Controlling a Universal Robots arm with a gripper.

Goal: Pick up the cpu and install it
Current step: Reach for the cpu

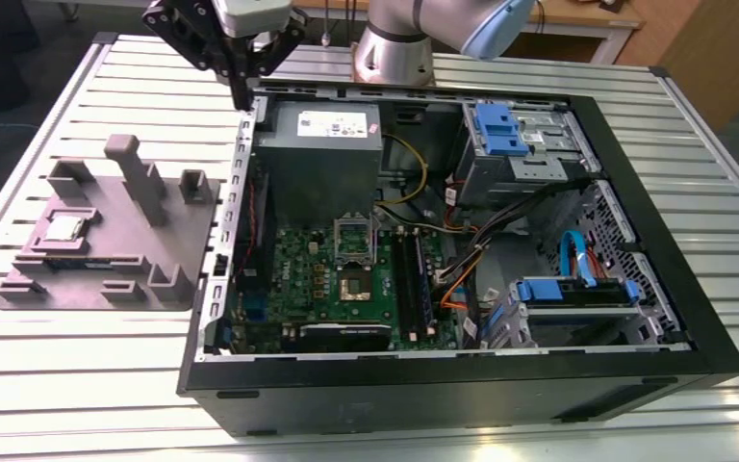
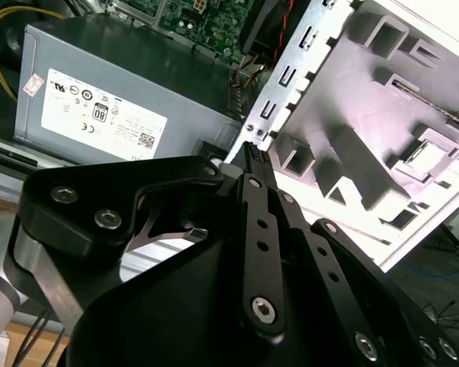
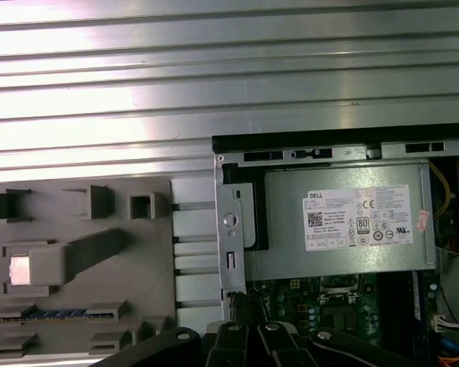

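The cpu [image 1: 62, 228], a small square chip with a silvery top, lies in a recess of the grey moulded tray [image 1: 126, 274] on the exterior view's left. It also appears as a bright square, the cpu [image 3: 20, 269], in the first wrist view, and as the cpu [image 2: 424, 157] in the second. My gripper [image 1: 239, 96] hangs above the rear left corner of the open computer case [image 1: 472, 385], well apart from the tray. Its black fingers [image 2: 254, 164] meet at the tips with nothing between them. The socket [image 1: 354, 286] on the green motherboard has a greenish-gold centre.
A grey power supply [image 1: 318, 144] with a white label sits in the case just beside the gripper. Blue drive brackets [image 1: 498, 130], cables and memory slots occupy the case's right half. Tall posts [image 1: 132, 178] rise from the tray. The slatted metal table [image 1: 88, 385] surrounds everything.
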